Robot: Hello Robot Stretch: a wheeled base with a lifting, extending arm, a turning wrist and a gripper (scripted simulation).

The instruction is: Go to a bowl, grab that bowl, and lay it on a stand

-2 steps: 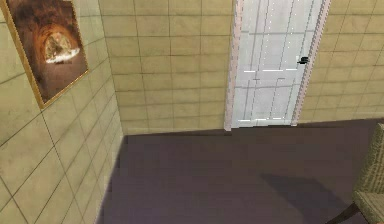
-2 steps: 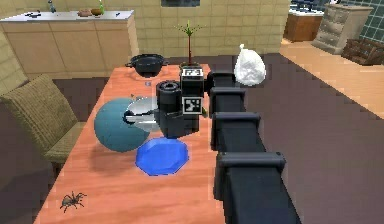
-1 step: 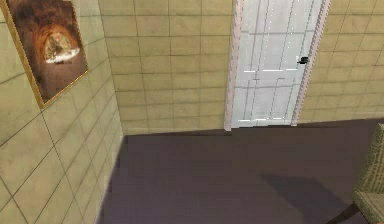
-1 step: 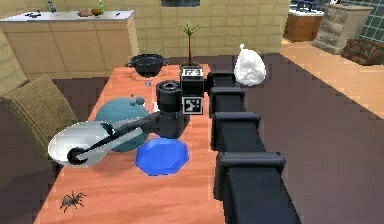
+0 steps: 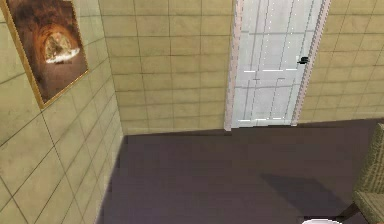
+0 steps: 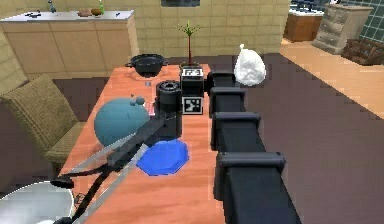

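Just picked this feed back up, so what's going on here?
The arm reaches out over a wooden table, and the gripper ends by a white bowl-like thing at the arm side view's lower left. I cannot tell whether it holds anything. A teal round thing and a blue plate lie beside the arm.

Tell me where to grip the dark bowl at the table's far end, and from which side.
Take the dark bowl by its rim, from above at its near edge. It stands upright, mouth open, with bare table in front; the plant stands close at its right in the arm side view, so probably avoid that side.
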